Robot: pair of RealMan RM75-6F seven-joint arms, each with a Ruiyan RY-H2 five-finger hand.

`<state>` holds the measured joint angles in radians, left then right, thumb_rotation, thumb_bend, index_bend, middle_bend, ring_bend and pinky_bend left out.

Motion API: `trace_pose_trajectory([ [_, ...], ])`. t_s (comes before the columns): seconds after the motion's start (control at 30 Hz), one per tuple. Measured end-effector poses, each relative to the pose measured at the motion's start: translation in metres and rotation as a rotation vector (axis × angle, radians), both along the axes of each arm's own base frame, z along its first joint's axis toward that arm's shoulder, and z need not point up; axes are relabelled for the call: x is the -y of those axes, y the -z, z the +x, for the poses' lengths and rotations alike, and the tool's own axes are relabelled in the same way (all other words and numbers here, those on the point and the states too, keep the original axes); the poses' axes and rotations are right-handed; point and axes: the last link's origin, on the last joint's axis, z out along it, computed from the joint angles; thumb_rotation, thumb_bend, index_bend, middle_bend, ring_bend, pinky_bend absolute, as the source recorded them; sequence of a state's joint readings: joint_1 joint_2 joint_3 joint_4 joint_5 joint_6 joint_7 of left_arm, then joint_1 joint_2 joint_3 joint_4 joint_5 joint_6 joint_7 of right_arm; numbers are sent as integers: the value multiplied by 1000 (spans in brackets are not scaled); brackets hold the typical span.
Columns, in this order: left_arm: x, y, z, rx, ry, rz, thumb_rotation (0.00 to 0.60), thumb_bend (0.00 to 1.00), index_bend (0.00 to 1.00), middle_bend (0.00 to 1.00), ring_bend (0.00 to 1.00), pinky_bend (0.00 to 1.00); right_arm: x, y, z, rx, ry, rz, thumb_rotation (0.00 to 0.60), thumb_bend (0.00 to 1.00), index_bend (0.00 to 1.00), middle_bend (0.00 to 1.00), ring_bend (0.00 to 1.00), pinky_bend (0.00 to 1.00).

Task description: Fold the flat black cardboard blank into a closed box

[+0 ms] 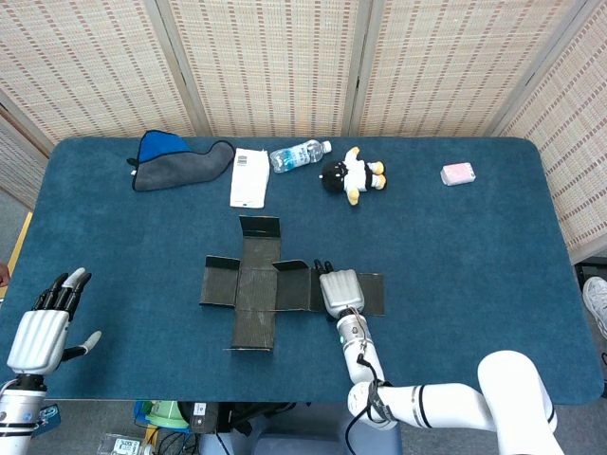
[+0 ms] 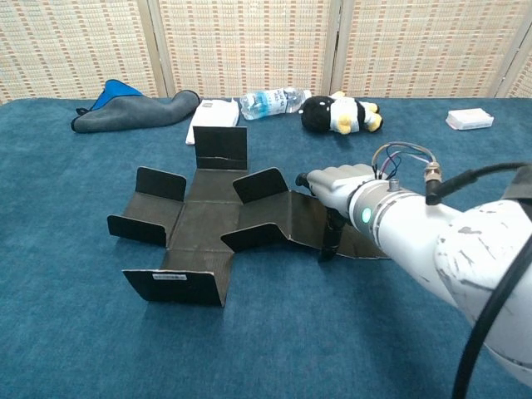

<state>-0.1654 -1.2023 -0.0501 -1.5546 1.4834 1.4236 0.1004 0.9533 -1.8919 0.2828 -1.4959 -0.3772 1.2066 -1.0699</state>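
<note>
The black cardboard blank (image 1: pixel 270 289) lies spread in a cross near the middle of the blue table (image 1: pixel 474 256), several flaps tilted up. The right hand (image 1: pixel 340 290) rests over its right-hand panel, a dark thumb tip down on the table just past the card's near edge (whether it actually grips anything I cannot tell). The left hand (image 1: pixel 43 327) hovers at the near left edge, fingers apart, holding nothing. Along the far side lie a grey cloth (image 1: pixel 175 161), a water bottle (image 1: pixel 299 154) and a plush toy (image 1: pixel 353 174).
</note>
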Motion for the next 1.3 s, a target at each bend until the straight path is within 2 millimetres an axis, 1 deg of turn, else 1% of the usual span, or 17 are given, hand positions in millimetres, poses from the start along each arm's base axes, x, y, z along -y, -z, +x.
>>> trace_pose_trajectory([
  [0.13, -1, 0, 0, 1, 0, -6, 600, 167, 0, 0, 29, 180, 3, 3, 2, -5, 11, 1, 600, 0, 17, 120, 788, 1000],
  [0.37, -3, 0, 0, 9, 2, -14, 600, 168, 0, 0, 29, 180, 4, 7, 4, -21, 0, 2, 600, 0, 21, 153, 788, 1000],
  [0.7, -4, 2, 0, 12, 4, -22, 600, 168, 0, 0, 29, 180, 3, 6, 1, -46, -8, 5, 600, 23, 111, 216, 804, 1000],
  [0.83, -5, 2, 0, 14, 5, -22, 600, 168, 0, 0, 29, 180, 4, 5, 0, -56, -22, 5, 600, 84, 177, 261, 814, 1000],
  [0.93, -6, 2, 0, 17, 10, -20, 600, 168, 0, 0, 30, 180, 6, 3, 0, -66, -46, 5, 600, 107, 236, 304, 825, 1000],
  [1.13, -14, 5, 1, 39, 34, -28, 600, 168, 6, 0, 49, 182, 9, 0, -3, -75, -127, 38, 600, 124, 264, 324, 829, 1000],
  [1.2, -20, 6, 0, 41, 50, -32, 600, 168, 29, 0, 79, 195, 11, -2, -4, -74, -155, 49, 600, 128, 266, 324, 830, 1000],
  [1.23, -23, 7, 0, 44, 59, -33, 600, 168, 43, 0, 126, 213, 12, -3, -4, -70, -170, 55, 600, 129, 266, 324, 831, 1000],
  [1.27, -27, 7, 0, 49, 71, -35, 600, 167, 52, 0, 202, 243, 13, -4, -5, -67, -183, 58, 600, 130, 266, 324, 831, 1000],
  [1.3, -30, 8, 0, 55, 79, -38, 600, 168, 53, 0, 254, 268, 15, -6, -5, -66, -196, 59, 600, 131, 266, 324, 831, 1000],
])
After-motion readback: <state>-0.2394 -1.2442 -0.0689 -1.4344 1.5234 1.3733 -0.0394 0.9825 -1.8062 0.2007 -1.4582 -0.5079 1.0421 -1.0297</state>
